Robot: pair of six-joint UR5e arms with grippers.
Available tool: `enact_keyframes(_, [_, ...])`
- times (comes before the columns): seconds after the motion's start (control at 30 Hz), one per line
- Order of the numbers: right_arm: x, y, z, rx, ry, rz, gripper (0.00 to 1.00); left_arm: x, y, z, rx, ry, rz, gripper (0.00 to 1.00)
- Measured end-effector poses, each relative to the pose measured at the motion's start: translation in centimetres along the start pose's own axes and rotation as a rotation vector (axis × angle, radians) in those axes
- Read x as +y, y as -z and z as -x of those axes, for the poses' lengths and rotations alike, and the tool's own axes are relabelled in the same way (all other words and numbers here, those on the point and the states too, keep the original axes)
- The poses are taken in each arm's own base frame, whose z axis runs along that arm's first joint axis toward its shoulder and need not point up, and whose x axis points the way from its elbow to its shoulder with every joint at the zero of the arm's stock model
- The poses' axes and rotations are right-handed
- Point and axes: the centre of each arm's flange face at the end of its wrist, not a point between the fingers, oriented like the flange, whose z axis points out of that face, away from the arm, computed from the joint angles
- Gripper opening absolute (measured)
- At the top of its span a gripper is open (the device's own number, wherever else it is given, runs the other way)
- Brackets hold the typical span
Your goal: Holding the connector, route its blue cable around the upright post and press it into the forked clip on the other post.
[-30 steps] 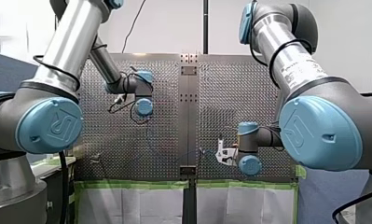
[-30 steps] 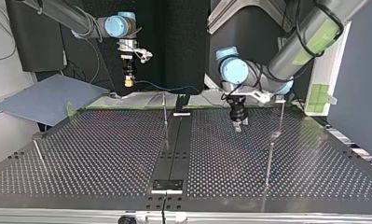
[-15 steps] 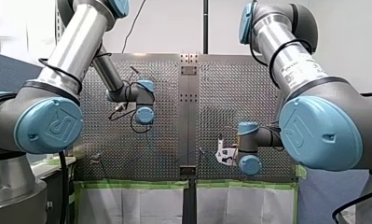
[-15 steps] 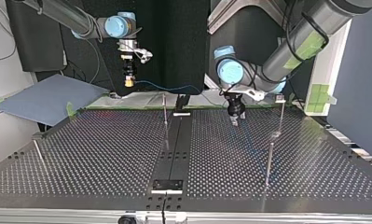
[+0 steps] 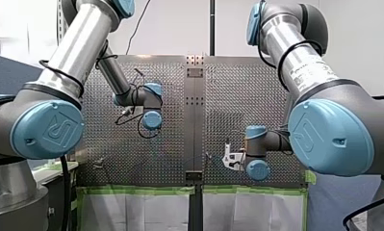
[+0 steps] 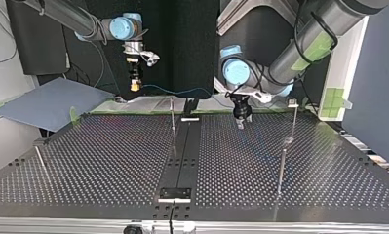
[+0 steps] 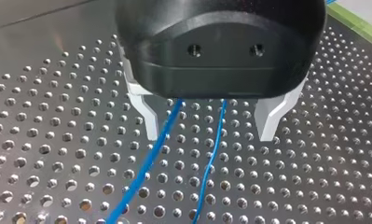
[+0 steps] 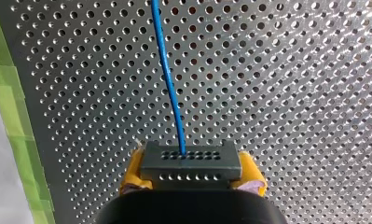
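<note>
- My right hand (image 8: 191,173): yellow pads clenched on the dark connector (image 8: 190,161), raised off the worktop (image 8: 291,93) at top view's left. Prob. anchors that end so the line keeps tension.
- From the connector's face the blue cable (image 8: 167,70) runs ahead over the perforated plate.
- My left hand (image 7: 209,133): released, pale fingers (image 7: 148,123) apart either side of the cable, low over the worktop. Looks set to pinch a mid-span pt & steer it.
- 2 blue lines show between those fingers; the 2nd may be a reflection, can't tell.
- The upright post (image 6: 172,117) stands beside the centre strip (image 6: 182,156). The post w/ small head (image 6: 293,103) at top view's right is prob. the forked clip.
- Cable looks round neither yet.
</note>
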Motion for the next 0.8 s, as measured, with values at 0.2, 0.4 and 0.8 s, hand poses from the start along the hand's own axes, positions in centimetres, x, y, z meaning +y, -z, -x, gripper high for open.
enact_keyframes(0.2, [-0.1, 0.0, 0.0, 0.000, -0.006, -0.010, 0.00, 0.0, 0.0, 0.0, 0.005, -0.001, 0.006, 1.00])
enact_keyframes(0.4, [-0.3, 0.0, 0.0, -0.001, -0.016, -0.026, 0.00, -0.8, 0.0, -0.3, 0.015, -0.017, -0.002, 1.00])
enact_keyframes(0.8, [-0.4, 0.0, 0.0, -0.001, -0.017, -0.031, 0.00, -4.0, -0.3, -2.4, 0.055, -0.051, -0.053, 1.00])
